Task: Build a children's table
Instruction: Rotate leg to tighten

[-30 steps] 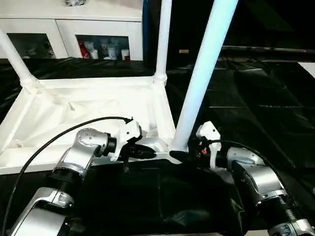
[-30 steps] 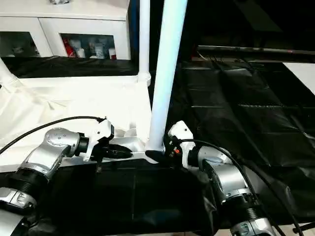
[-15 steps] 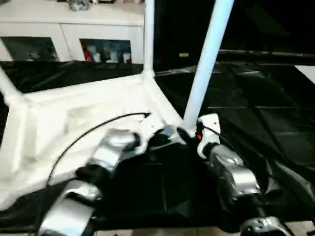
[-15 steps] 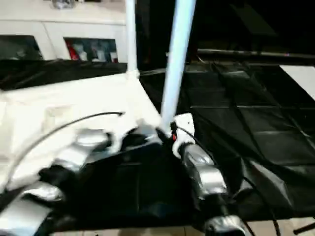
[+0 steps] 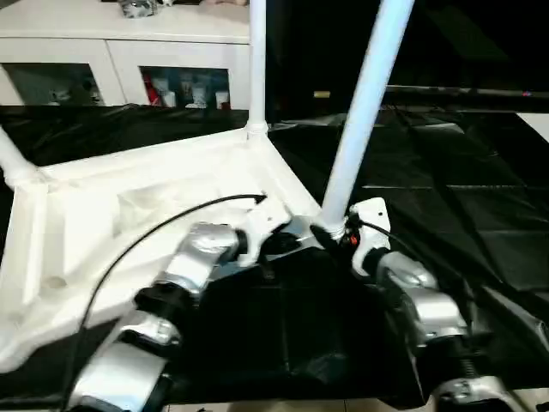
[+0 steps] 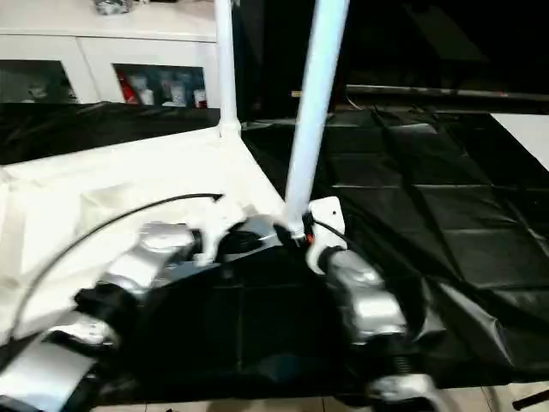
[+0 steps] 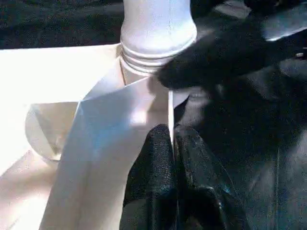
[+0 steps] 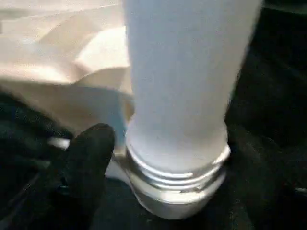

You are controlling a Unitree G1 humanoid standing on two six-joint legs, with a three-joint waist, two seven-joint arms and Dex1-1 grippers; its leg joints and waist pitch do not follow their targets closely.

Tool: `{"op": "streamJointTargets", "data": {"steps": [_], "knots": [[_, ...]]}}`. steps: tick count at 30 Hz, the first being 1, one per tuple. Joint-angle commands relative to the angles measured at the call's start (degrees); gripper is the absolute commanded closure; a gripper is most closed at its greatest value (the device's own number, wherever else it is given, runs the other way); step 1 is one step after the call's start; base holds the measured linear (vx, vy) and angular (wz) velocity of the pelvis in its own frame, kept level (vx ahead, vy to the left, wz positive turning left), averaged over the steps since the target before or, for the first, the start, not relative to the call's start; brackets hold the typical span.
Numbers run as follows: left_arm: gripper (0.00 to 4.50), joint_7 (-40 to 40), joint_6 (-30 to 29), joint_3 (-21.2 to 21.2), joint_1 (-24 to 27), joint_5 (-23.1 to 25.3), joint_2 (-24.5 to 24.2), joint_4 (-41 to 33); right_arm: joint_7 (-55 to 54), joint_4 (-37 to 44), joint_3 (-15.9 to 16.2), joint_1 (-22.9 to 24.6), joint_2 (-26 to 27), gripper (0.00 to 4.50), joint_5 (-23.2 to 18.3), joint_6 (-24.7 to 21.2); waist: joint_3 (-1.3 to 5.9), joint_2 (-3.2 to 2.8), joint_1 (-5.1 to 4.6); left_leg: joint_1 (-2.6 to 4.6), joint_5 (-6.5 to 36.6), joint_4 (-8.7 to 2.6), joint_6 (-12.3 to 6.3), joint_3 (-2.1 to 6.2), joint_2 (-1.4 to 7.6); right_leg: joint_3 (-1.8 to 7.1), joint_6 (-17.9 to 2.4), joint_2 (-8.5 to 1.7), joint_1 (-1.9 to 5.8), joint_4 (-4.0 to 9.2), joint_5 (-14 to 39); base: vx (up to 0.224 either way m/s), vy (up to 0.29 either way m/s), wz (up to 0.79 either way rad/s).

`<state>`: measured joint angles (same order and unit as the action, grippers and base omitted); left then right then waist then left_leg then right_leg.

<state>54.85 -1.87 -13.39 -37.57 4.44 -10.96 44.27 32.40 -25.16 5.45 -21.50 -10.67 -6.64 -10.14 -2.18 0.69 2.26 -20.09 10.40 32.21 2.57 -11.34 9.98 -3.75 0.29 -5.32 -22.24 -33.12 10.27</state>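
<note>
**A:** Where was the table?

**B:** The small white plastic children's table (image 5: 129, 215) lay upside down on the large black-covered work table (image 5: 446, 189), rim up. 3 long white tapered tube legs stood in corner sockets: the near leg (image 5: 364, 112) at the corner closest to the robot, the far leg (image 5: 256, 60) at the next corner back, and 1 more, the left leg (image 5: 15, 159), at the picture's left edge. The near leg leaned slightly toward the robot's right.

**A:** Left claw?

**B:** The left gripper (image 7: 171, 143) had both black fingers pressed together on the thin upright edge of the white rim, right beside the near corner socket. Clamped on the table rim.

**A:** Right claw?

**B:** The right gripper (image 8: 172, 158) sat at the base of the near leg. 1 black finger (image 8: 88, 158) lay against 1 side of the threaded collar, and a dark shape was on the other side. The jaws were spread round the leg's foot; I couldn't tell whether they pinched it or just bracketed it.

**A:** Leg seated?

**B:** In the right wrist view, ridged rings showed where the leg met the socket.

**A:** Surroundings?

**B:** A black cable (image 5: 163, 223) ran over the left forearm. A white cabinet with glass doors (image 5: 129, 60) stood behind the work table.
</note>
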Motion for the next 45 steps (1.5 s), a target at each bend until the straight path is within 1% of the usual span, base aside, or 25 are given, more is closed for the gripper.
{"op": "streamJointTargets", "data": {"steps": [1,3,5,6,8,9,10,11,12,14,15,19,26,27,31,32,33,35,37,39,40,41,43,44,45], "knots": [[4.5,6.6,1.3,-0.6,3.1,-2.6,-0.8,-0.1,9.0,3.4,3.4,0.6,-2.2,0.6,-1.7,-0.5,2.63,0.98,0.66,-0.14,16.4,-3.74,-2.94,1.63,3.2,2.7,-9.9,-3.97,1.89,4.64,21.0,0.0,0.0,0.0],[4.5,11.5,1.3,0.0,4.4,-4.6,-3.2,-2.1,14.2,4.5,3.5,1.1,-5.0,0.6,-2.9,-0.9,2.65,1.26,0.74,-0.26,14.8,-3.7,-3.69,1.49,3.28,2.69,-10.6,-3.88,2.04,4.33,19.2,0.0,0.0,0.0],[4.5,12.8,1.1,0.1,4.7,-4.9,-4.1,-2.6,15.4,4.6,3.4,1.0,-5.7,0.6,-3.2,-1.0,2.75,1.19,0.77,-0.41,13.6,-3.7,-4.08,1.54,3.37,2.66,-11.2,-3.92,2.16,4.03,18.1,0.0,0.0,0.0],[4.5,14.6,0.7,0.3,5.1,-5.6,-5.1,-3.2,16.7,4.6,3.0,0.8,-6.2,0.6,-3.6,-1.2,2.82,1.09,0.81,-0.14,12.5,-3.55,-4.25,1.33,3.43,2.66,-12.1,-3.81,1.9,3.91,16.3,0.0,0.0,0.0],[4.5,15.7,0.1,0.5,5.4,-6.0,-5.8,-3.7,17.5,4.5,3.0,0.6,-6.5,0.6,-3.6,-1.3,3.05,0.88,1.08,-0.01,9.8,-3.34,-4.51,1.22,3.52,2.68,-13.7,-3.63,2.0,3.18,11.2,0.0,0.0,0.0],[4.5,16.3,-0.1,0.6,5.6,-6.2,-6.1,-3.9,18.1,4.3,3.1,0.5,-6.7,0.6,-3.5,-1.3,3.1,1.04,1.12,-0.07,9.1,-3.29,-4.7,1.19,3.52,2.62,-14.0,-3.52,2.04,2.94,9.8,0.0,0.0,0.0],[4.5,16.8,-0.2,0.7,5.8,-6.5,-6.5,-4.1,18.9,3.9,3.5,0.3,-7.3,0.6,-3.3,-1.0,3.02,0.88,1.28,-0.03,8.8,-3.31,-4.98,1.12,3.56,2.57,-14.5,-3.48,2.0,2.8,8.7,0.0,0.0,0.0],[4.5,16.8,-0.2,0.7,5.8,-6.5,-6.5,-4.1,18.9,3.9,3.5,0.3,-7.3,0.6,-3.3,-1.0,3.01,0.87,1.33,-0.05,8.9,-3.29,-4.96,1.1,3.57,2.54,-14.7,-3.48,2.03,2.77,8.6,0.0,0.0,0.0],[4.5,17.3,-0.1,0.9,6.0,-6.8,-6.9,-4.1,19.7,3.6,3.9,0.2,-7.7,0.6,-3.5,-0.8,3.02,1.16,1.39,-0.06,9.2,-3.22,-4.92,0.98,3.51,2.57,-14.7,-3.49,2.04,2.77,8.7,0.0,0.0,0.0],[4.5,17.9,-0.2,0.9,6.4,-7.1,-7.3,-4.4,20.9,3.6,4.3,0.3,-7.8,0.6,-3.8,-1.0,2.89,1.01,1.45,-0.07,10.4,-3.27,-4.55,1.0,3.48,2.58,-14.3,-3.66,2.06,3.0,10.9,0.0,0.0,0.0],[4.5,18.1,-0.3,0.9,6.5,-7.3,-7.5,-4.7,21.2,3.6,4.5,0.3,-7.8,0.6,-3.8,-0.9,2.81,1.33,1.4,-0.15,11.2,-3.3,-4.27,0.99,3.45,2.59,-13.8,-3.71,2.08,3.18,12.8,0.0,0.0,0.0],[4.5,18.9,-0.5,0.9,7.0,-7.5,-7.9,-5.2,21.7,3.0,4.1,0.2,-7.4,0.99,-3.8,-0.7,2.77,1.28,1.43,-0.13,11.7,-3.33,-3.49,1.1,3.44,2.72,-12.5,-3.75,1.88,3.37,15.6,0.0,0.0,0.0],[4.5,19.3,0.3,0.8,7.2,-7.4,-7.9,-4.1,22.1,2.7,3.9,0.3,-7.1,1.43,-4.2,-0.5,2.86,1.25,1.36,-0.13,11.1,-3.24,-3.53,1.09,3.36,2.73,-12.7,-3.65,1.9,3.18,14.2,0.0,0.0,0.0],[4.5,19.3,0.6,0.7,7.2,-7.3,-7.9,-3.7,22.1,2.7,4.0,0.5,-7.1,1.63,-4.3,-0.6,2.87,1.29,1.36,-0.13,11.0,-3.2,-3.66,1.06,3.33,2.72,-12.8,-3.63,1.89,3.17,13.9,0.0,0.0,0.0],[4.5,18.7,1.1,0.7,7.3,-6.6,-7.8,-3.1,21.2,2.8,3.8,0.9,-6.6,1.73,-4.2,-0.8,2.85,1.23,1.4,-0.13,11.3,-3.21,-3.49,1.07,3.32,2.7,-12.5,-3.61,1.9,3.24,14.9,0.0,0.0,0.0],[4.5,16.1,1.7,0.6,7.0,-5.4,-7.2,-2.2,17.8,2.0,3.4,1.1,-5.6,1.73,-3.1,-1.1,2.82,1.15,1.39,-0.15,11.4,-3.23,-3.44,1.09,3.32,2.72,-12.5,-3.65,1.89,3.28,15.0,0.0,0.0,0.0],[4.5,14.5,2.0,0.6,6.8,-4.8,-6.9,-1.6,15.7,1.3,3.3,1.1,-5.1,1.74,-2.3,-1.1,2.78,1.16,1.32,-0.21,11.7,-3.28,-3.2,1.17,3.28,2.69,-12.2,-3.72,1.87,3.39,15.8,0.0,0.0,0.0],[4.5,12.6,2.6,0.6,6.6,-4.2,-6.2,-0.9,13.8,0.5,3.3,1.0,-4.5,1.75,-1.4,-1.0,2.44,1.28,1.1,-0.12,14.3,-3.46,-2.26,1.28,3.17,2.68,-10.8,-3.69,1.53,3.98,21.1,0.0,0.0,0.0],[4.5,6.0,3.0,0.3,5.5,-2.5,-2.8,1.1,6.1,-1.7,2.5,0.8,-1.7,1.75,0.6,-0.4,2.15,1.15,0.91,0.51,18.1,-3.64,-0.48,1.54,3.22,2.76,-8.8,-3.84,0.88,4.82,28.2,0.0,0.0,0.0],[4.5,1.6,2.3,-0.5,4.7,-1.0,0.1,2.0,-0.3,-2.8,1.2,0.3,1.3,1.76,1.1,-0.6,2.1,1.06,0.72,0.58,20.0,-3.87,0.35,1.89,3.28,2.58,-7.4,-3.86,0.89,5.09,31.4,0.0,0.0,0.0],[4.5,-1.0,1.8,-1.0,4.2,-0.3,2.1,2.4,-4.4,-3.5,0.2,0.0,3.3,1.76,1.2,-0.8,2.05,1.15,0.48,0.77,21.3,-3.93,0.75,1.9,3.24,2.56,-6.6,-3.79,0.52,5.4,32.9,0.0,0.0,0.0],[4.5,-2.9,1.1,-1.4,3.8,0.1,3.8,2.6,-7.9,-3.9,-0.6,-0.3,5.0,1.76,1.3,-0.8,2.08,0.96,0.46,1.1,22.6,-3.97,1.05,2.09,3.18,2.44,-6.3,-3.96,0.33,5.65,34.3,0.0,0.0,0.0],[4.5,-6.3,0.2,-2.5,2.8,1.1,7.3,3.2,-13.8,-4.2,-1.1,-0.9,8.7,1.76,1.9,-0.9,2.11,0.98,0.22,0.97,23.1,-4.11,1.22,2.23,3.21,2.28,-5.9,-3.89,0.6,5.76,34.3,0.0,0.0,0.0],[4.5,-8.0,-0.1,-2.8,2.3,1.5,8.6,3.4,-15.6,-4.1,-0.7,-1.2,9.9,1.76,2.6,-0.4,1.93,0.93,0.03,1.36,24.9,-4.06,1.33,2.18,3.05,2.2,-5.2,-3.74,0.0,6.32,35.6,0.0,0.0,0.0],[4.5,-8.5,-0.4,-2.8,1.8,1.5,9.5,3.6,-16.6,-4.0,-0.4,-1.4,10.8,1.76,3.1,0.3,1.94,0.92,0.05,1.55,25.6,-3.94,1.22,2.21,2.93,2.13,-4.9,-3.78,-0.08,6.5,36.4,0.0,0.0,0.0]]}}
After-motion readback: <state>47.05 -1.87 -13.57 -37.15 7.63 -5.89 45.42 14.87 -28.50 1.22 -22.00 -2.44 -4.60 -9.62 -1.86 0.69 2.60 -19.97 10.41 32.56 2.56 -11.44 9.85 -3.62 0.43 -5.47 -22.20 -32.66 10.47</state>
